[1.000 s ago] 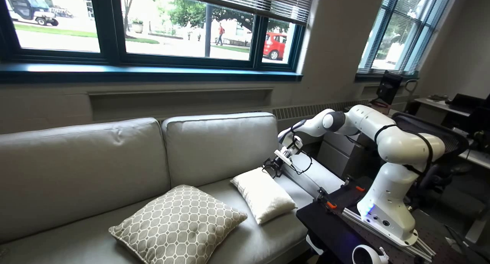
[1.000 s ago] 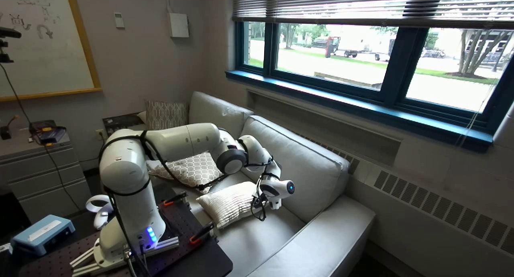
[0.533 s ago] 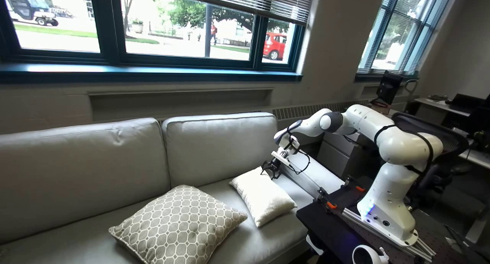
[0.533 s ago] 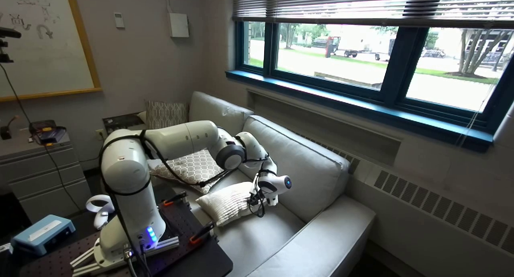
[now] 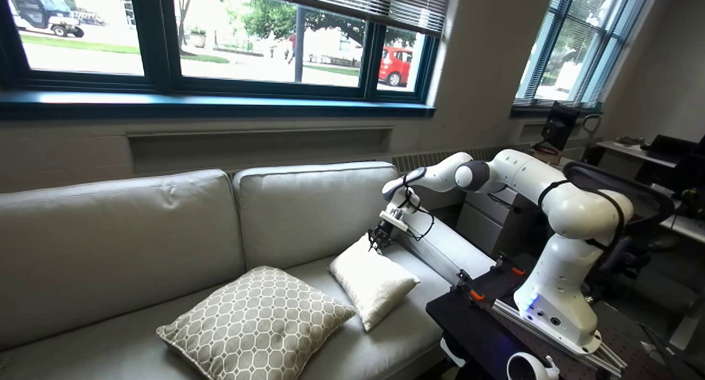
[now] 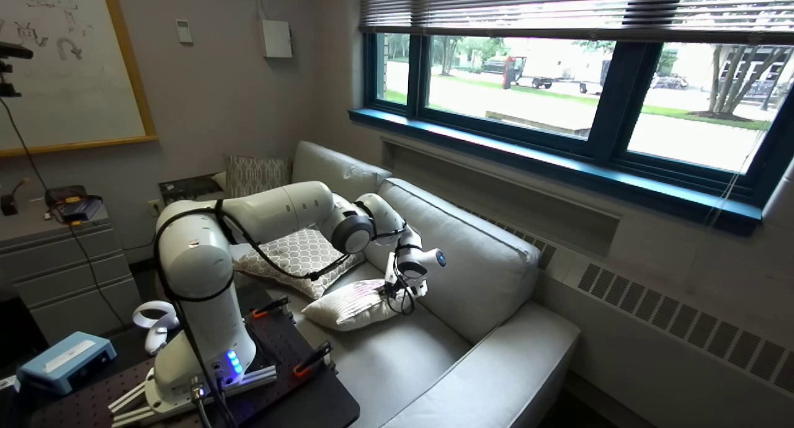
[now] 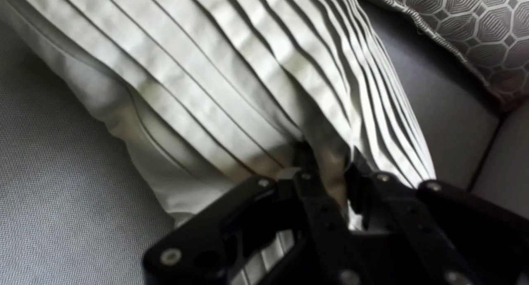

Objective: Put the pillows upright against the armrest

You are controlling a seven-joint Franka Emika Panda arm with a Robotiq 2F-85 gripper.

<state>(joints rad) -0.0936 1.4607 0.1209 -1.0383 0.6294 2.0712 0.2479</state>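
Note:
The plain white pillow (image 5: 374, 286) lies on the sofa seat, its rear corner lifted a little. My gripper (image 5: 376, 243) comes down on that corner from above. Seen from the wrist, a fold of the pleated white pillow (image 7: 206, 82) is pinched between the fingers of my gripper (image 7: 332, 157), and the pleats bunch up around the fingertips. The lattice-patterned pillow (image 5: 259, 325) lies flat beside it, further from the armrest (image 5: 449, 242); its edge also shows in the wrist view. A strip of seat separates the white pillow from the armrest.
Grey back cushions (image 5: 319, 209) stand behind the pillows. A black table (image 5: 468, 325) with orange-tipped clamps borders the seat front, carrying the robot base. At the sofa's far end another patterned cushion (image 6: 257, 177) leans upright. Cables hang around the wrist.
The fingers have closed on the white pillow's corner. Gripper and arm have moved away from the armrest, toward the lattice pillow, and slightly up; the white pillow has shifted and turned with them.

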